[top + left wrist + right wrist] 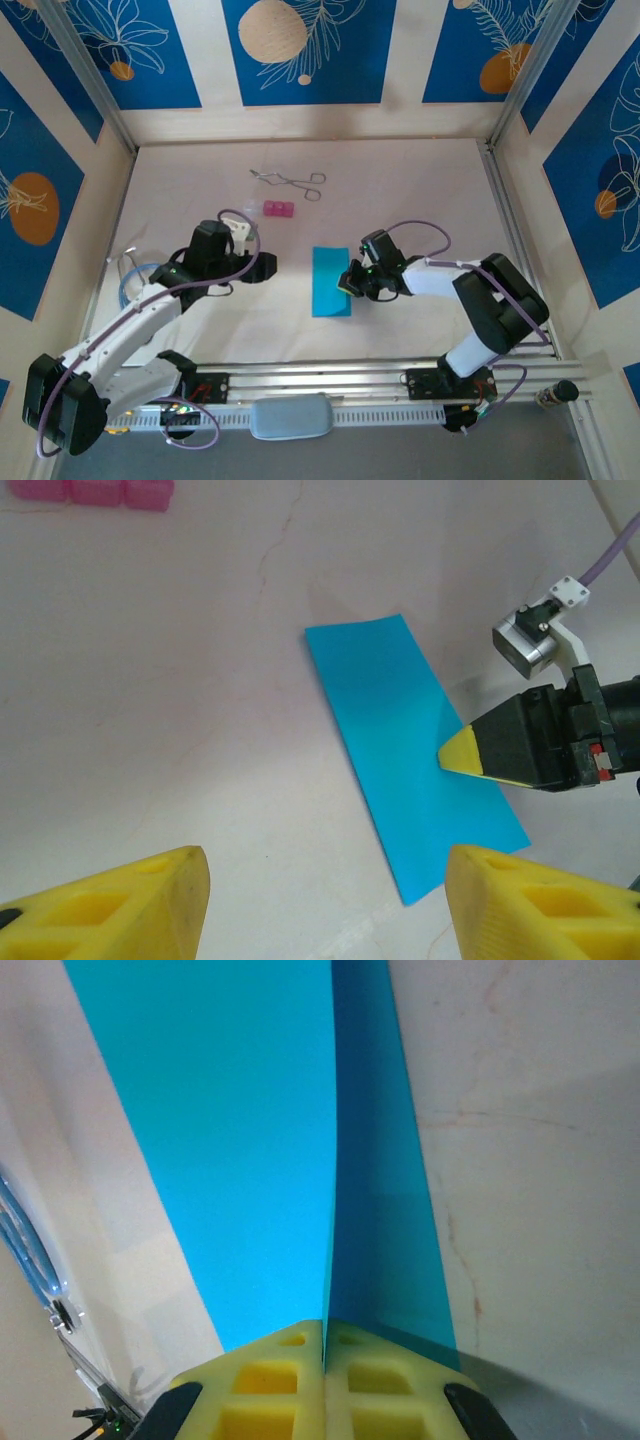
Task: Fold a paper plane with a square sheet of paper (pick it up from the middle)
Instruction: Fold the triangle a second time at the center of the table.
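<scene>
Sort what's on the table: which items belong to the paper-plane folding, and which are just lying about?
In use:
blue paper, folded to a strip, its edge pinched by the right gripper
left gripper, open, beside it

Lying about:
metal forceps
pink block

Top view, with you at 6 o'clock. The sheet of paper [331, 283] lies at the middle of the table [430, 190]. The right gripper [350, 281] touches its 3 o'clock edge, and the left gripper [268, 266] stands apart at 9 o'clock. At 11 o'clock you find the small block [278, 209] and, behind it, the forceps [290, 181].
</scene>
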`<action>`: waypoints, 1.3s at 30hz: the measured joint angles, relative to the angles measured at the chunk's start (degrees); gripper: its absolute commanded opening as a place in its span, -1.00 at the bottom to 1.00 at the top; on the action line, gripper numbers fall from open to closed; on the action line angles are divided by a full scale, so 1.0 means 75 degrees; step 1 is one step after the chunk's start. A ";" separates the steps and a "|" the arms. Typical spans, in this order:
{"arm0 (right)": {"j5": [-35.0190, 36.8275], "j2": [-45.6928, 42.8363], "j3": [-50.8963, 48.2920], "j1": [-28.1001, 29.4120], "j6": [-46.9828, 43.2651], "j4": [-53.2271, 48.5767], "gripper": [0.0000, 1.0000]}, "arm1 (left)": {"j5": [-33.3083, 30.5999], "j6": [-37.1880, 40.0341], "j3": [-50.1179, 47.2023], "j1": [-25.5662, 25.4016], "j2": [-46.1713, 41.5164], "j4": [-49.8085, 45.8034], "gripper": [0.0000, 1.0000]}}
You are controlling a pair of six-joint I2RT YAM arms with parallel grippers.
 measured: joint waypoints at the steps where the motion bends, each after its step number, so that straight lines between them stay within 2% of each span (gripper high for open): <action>1: 0.0017 0.0052 0.0050 0.0017 0.0023 0.0000 -0.95 | 0.0020 0.0055 -0.0038 0.0000 0.0000 0.0067 0.25; 10: 0.0096 0.0583 0.0886 0.0149 0.0216 -0.0175 -0.94 | 0.0157 0.0644 -0.0379 0.0000 -0.0012 0.0956 0.15; 15: 0.0146 0.0592 0.0880 0.0312 0.0685 0.0023 -0.92 | 0.0743 0.0804 -0.0901 0.0003 0.0219 0.1979 0.09; 23: 0.0230 0.0530 0.0886 0.0396 0.0813 0.0070 -0.61 | 0.1434 0.1052 -0.1008 0.0006 0.1142 0.3456 0.03; 30: -0.0178 0.0530 0.0912 0.0254 0.0635 0.0385 -0.54 | 0.1684 0.1306 -0.1008 0.0003 0.1335 0.3666 0.02; 39: -0.0641 0.0953 0.1486 -0.0050 0.0102 0.0318 -0.57 | 0.1830 0.1807 -0.1180 -0.0122 0.1311 0.3640 0.03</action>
